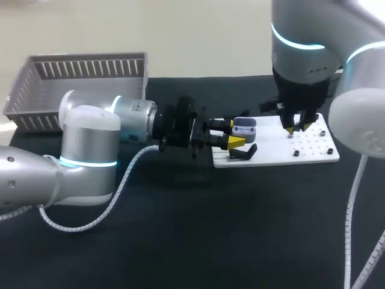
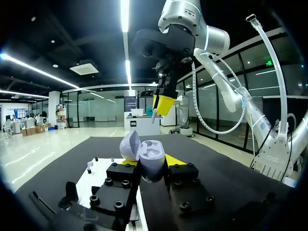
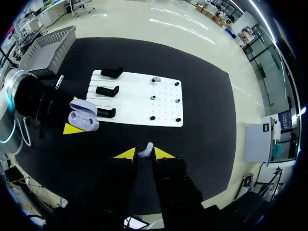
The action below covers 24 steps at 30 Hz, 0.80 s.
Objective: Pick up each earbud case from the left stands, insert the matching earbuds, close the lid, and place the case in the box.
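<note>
L arm (image 1: 90,144) comes in from the left, low over the black table (image 1: 180,235); L gripper (image 1: 231,133) is pinching the earbud case (image 2: 150,161), one yellow tip on each side of its body; case is pale grey, lid (image 2: 130,146) swung open, the two wells inside showing; it sits at the left edge of the white board (image 1: 283,153), by the black stands (image 3: 107,91); three stands in a row down that left side, per R wrist view; can't tell if the case touches any stand.

R arm (image 1: 307,42) drops in from the far right; R gripper (image 3: 144,154) is up over the board's right part, tips pointing down, pressed onto a small white earbud (image 3: 146,149) held between them; seen from L wrist view it hangs above and beyond the open case, well apart from it.

Right half of the board has a grid of holes w/ a few small dark studs (image 3: 177,101); one at the far row looks pale on top, too small to tell what it is.

Grey slatted basket (image 1: 84,75) stands at the far left of the table, behind L arm; contents not visible.
</note>
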Each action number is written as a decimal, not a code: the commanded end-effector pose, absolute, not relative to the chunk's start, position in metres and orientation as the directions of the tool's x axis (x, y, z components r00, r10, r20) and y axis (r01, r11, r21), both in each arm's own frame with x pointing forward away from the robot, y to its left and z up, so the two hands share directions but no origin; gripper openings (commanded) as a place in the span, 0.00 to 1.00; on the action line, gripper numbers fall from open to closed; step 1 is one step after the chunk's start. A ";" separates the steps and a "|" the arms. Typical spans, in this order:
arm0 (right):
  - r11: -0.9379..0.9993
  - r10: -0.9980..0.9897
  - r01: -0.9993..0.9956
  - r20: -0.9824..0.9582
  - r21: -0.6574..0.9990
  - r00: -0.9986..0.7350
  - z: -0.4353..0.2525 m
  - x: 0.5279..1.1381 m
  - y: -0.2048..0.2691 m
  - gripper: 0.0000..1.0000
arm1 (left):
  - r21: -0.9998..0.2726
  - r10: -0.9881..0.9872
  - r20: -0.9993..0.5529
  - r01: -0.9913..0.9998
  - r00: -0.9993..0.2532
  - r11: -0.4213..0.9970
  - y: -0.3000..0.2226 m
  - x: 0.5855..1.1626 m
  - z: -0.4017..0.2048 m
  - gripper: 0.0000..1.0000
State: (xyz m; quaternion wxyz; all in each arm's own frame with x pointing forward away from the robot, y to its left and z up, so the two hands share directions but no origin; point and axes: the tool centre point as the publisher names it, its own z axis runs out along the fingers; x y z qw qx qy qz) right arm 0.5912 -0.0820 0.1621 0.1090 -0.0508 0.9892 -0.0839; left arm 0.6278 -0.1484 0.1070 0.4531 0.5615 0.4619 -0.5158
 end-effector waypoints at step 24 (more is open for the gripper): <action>0.966 0.191 0.164 -0.122 0.199 -0.974 0.188 0.587 -0.013 0.00 | 0.035 0.049 -0.998 0.987 0.043 -0.159 -0.148 0.627 0.106 0.00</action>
